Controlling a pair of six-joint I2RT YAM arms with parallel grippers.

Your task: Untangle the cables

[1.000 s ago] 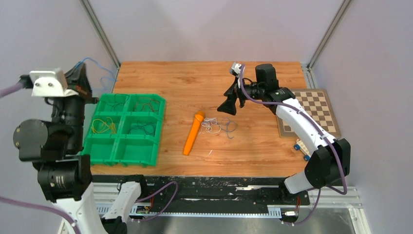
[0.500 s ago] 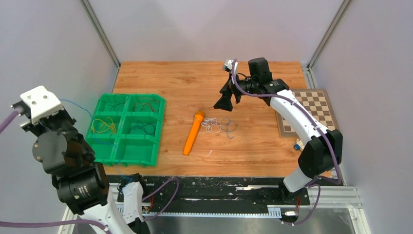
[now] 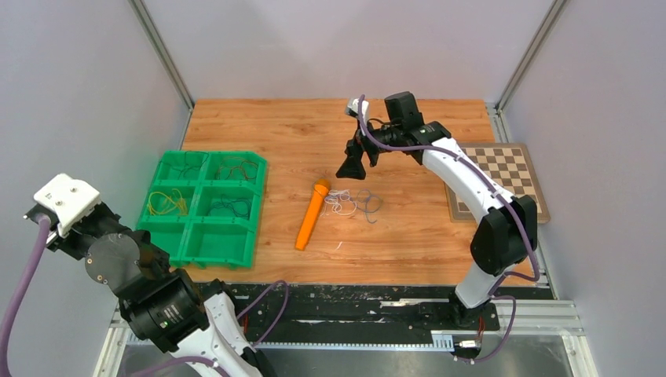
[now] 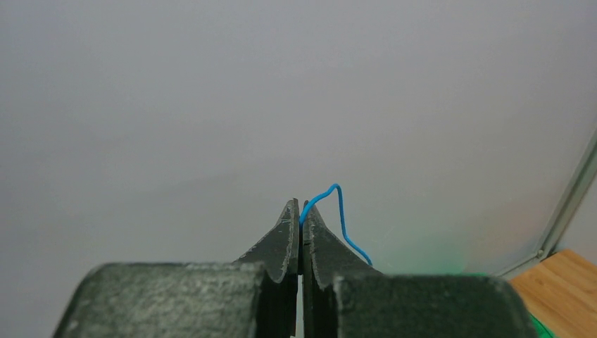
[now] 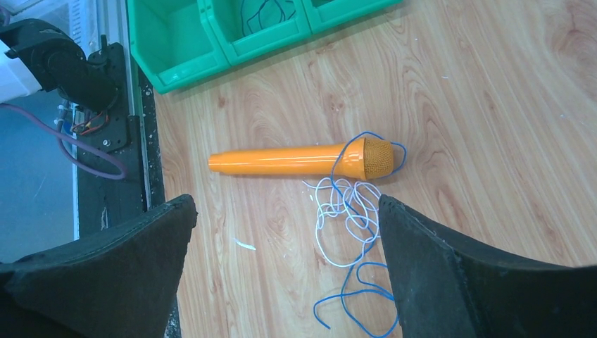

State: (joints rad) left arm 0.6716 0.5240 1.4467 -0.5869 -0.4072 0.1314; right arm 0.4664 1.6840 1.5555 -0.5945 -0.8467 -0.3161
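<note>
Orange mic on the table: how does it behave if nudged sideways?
The orange mic lies on its side, round and tapered: probably rolls in an arc. A blue cable loops over its head, likely dragged along.

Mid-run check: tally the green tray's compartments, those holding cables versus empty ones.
Compartments holding cables: 4
Empty compartments: 2
Total in the green tray: 6

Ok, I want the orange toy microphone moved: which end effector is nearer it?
Right. The right end effector hangs open just beyond the orange toy microphone; the left end effector, shut on a blue wire, is far to the left, past the green bin tray.
</note>
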